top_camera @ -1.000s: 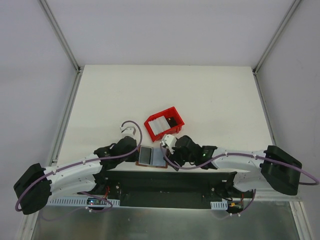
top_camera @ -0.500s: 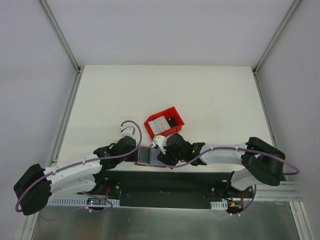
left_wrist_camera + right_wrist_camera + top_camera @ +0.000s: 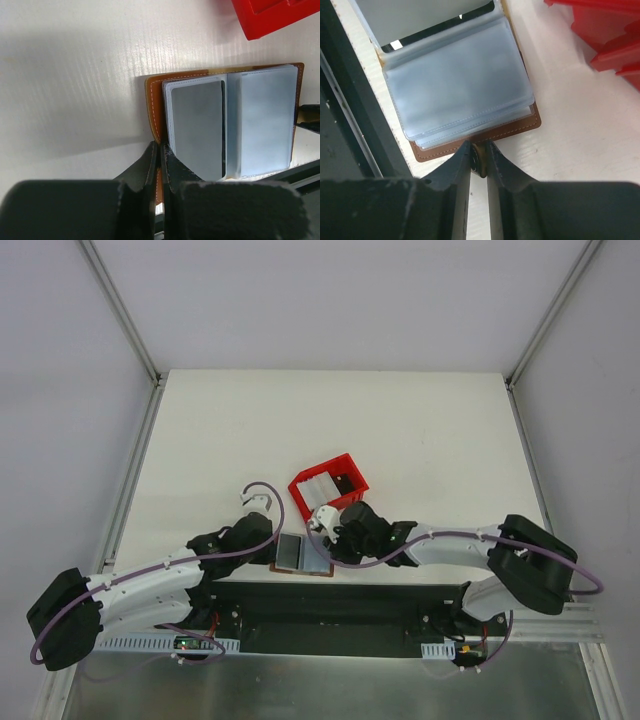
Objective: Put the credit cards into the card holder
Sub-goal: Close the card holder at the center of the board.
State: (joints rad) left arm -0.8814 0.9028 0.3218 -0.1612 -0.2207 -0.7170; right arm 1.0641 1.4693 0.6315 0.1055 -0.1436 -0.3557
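The left gripper (image 3: pixel 160 147) is pinching the card holder (image 3: pixel 195 125) at 9 o'clock. The right gripper (image 3: pixel 479 152) is pinching at 3 o'clock, hiding that edge.

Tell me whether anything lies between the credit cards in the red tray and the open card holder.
No loose thing lies between the credit cards in the red tray and the card holder. Only the right tool, clamped on its edge, sits on that side.

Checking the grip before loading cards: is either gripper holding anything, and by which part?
Both hold the open wallet: the left gripper pinches one cover's brown edge, the right gripper the opposite cover's edge.
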